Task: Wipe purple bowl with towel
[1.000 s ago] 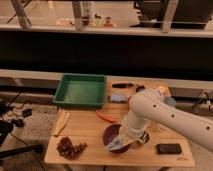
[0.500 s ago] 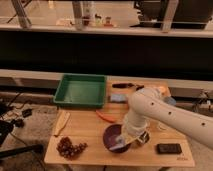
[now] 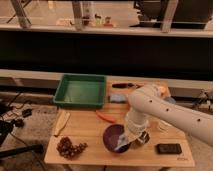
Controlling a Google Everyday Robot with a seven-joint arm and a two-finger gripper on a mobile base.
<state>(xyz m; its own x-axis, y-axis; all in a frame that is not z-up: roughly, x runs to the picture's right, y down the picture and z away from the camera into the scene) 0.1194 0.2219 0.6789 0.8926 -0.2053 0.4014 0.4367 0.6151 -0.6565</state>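
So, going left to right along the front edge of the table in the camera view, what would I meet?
Dark red grape bunch → round purple bowl → end effector at the bowl's right rim → flat black rectangular device.

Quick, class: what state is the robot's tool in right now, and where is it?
Tool: at the purple bowl's right rim, a pale towel under it; open or closed cannot be told.
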